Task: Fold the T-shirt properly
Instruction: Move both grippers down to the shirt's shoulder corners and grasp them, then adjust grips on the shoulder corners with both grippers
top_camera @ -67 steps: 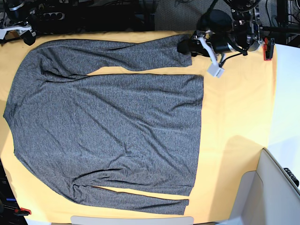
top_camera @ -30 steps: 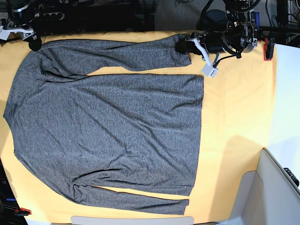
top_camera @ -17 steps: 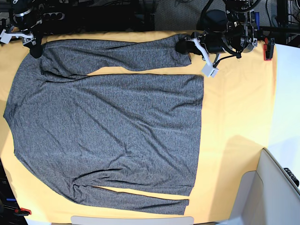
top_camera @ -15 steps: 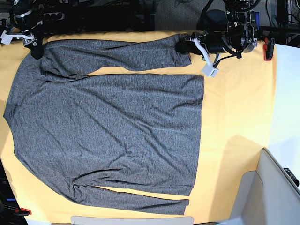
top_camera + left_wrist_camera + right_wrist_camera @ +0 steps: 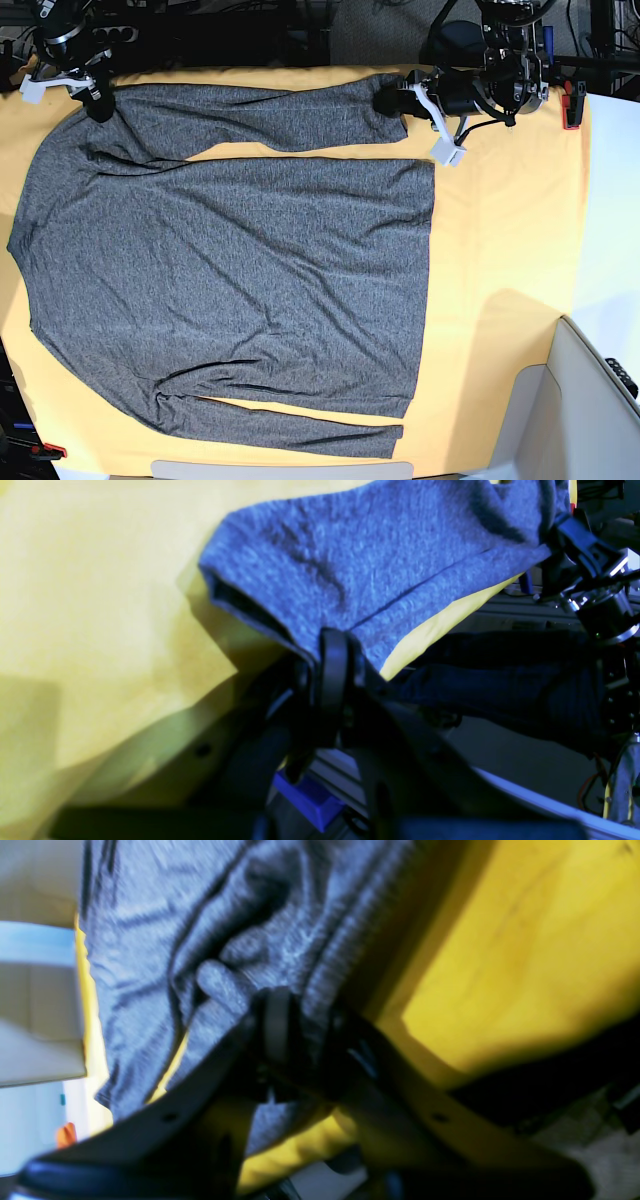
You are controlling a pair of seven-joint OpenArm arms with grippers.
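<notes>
Across the yellow-orange cloth [image 5: 510, 230] covering the table, the T-shirt [image 5: 230, 270] lies spread flat, collar end toward the base view's left, hem toward its right, both long sleeves stretched along the body's edges. It looks thin, soft and light: it will sag and crease wherever it is not carried, so it is best taken at two points of one edge and lifted evenly. The far sleeve offers just that, cuff and shoulder.

The left hand [image 5: 332, 680] is pressed together on the cuff [image 5: 260, 615] of that far sleeve, grey knit pinched between its jaws. The right hand [image 5: 295, 1040] sits at the shoulder end, its jaws drawn in with a fold of fabric bunched between them; I judge it to be pinching the shirt there, though the picture is blurred.

Compared with a second ago, the right hand has travelled from the table's corner onto the shoulder and narrowed from spread wide; the left hand has closed on the cuff, and the garment lies nearly as before.
</notes>
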